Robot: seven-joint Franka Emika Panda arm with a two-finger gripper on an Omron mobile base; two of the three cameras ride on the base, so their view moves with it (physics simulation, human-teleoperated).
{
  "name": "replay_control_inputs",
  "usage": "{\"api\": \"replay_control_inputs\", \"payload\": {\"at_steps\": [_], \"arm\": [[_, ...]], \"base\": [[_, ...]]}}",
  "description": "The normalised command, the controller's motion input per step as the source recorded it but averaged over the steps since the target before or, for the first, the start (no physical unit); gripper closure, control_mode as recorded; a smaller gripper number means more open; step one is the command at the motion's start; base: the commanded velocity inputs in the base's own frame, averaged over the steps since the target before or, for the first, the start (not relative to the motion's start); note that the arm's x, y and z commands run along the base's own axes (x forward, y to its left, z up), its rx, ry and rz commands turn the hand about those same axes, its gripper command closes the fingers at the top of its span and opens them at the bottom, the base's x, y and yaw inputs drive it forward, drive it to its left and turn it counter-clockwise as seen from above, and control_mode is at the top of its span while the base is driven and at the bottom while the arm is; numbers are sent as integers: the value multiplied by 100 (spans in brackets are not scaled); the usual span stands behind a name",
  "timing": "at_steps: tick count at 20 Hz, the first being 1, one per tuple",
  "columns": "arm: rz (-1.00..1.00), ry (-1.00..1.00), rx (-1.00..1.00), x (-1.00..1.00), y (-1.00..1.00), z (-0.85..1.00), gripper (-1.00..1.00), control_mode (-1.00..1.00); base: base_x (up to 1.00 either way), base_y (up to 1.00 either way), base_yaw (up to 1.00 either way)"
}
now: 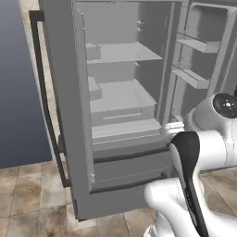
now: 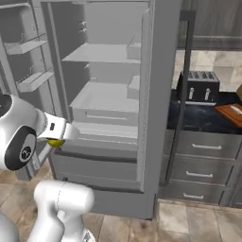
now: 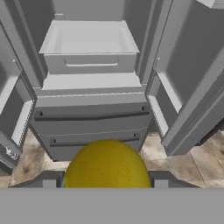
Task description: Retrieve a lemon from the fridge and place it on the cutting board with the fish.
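Observation:
The yellow lemon point(image 3: 107, 166) sits between my gripper's point(image 3: 106, 180) two dark fingertips point(image 3: 49, 179), so the gripper is shut on it. In the right base view the lemon point(image 2: 56, 142) peeks out under the white hand, in front of the fridge's lower drawers. The grey fridge point(image 1: 120, 97) stands with both doors open, its pale shelves and inner drawer point(image 3: 89, 52) bare. At the far right of the counter lies the reddish-brown cutting board point(image 2: 230, 112), cut off by the picture's edge. The fish is partly out of view.
A dark toaster point(image 2: 198, 87) stands on the black counter right of the fridge, above grey drawers point(image 2: 203, 156). The open right fridge door point(image 2: 160, 104) stands between my hand and that counter. The left door point(image 1: 55, 92) swings out over the tiled floor point(image 1: 28, 194).

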Motion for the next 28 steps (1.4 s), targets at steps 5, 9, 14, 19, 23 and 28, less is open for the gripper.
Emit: {"api": "replay_control_inputs", "payload": {"at_steps": [5, 9, 14, 19, 23, 28], "arm": [[0, 0, 0, 0, 0, 0, 100, 100], [0, 0, 0, 0, 0, 0, 100, 100], [0, 0, 0, 0, 0, 0, 100, 100], [0, 0, 0, 0, 0, 0, 100, 100], [0, 0, 0, 0, 0, 0, 100, 100], [0, 0, 0, 0, 0, 0, 100, 100]], "base": [[-71, 0, -4], [-19, -7, -5], [1, -69, -2], [0, -98, 0], [0, -100, 0], [0, -92, 0]]}}
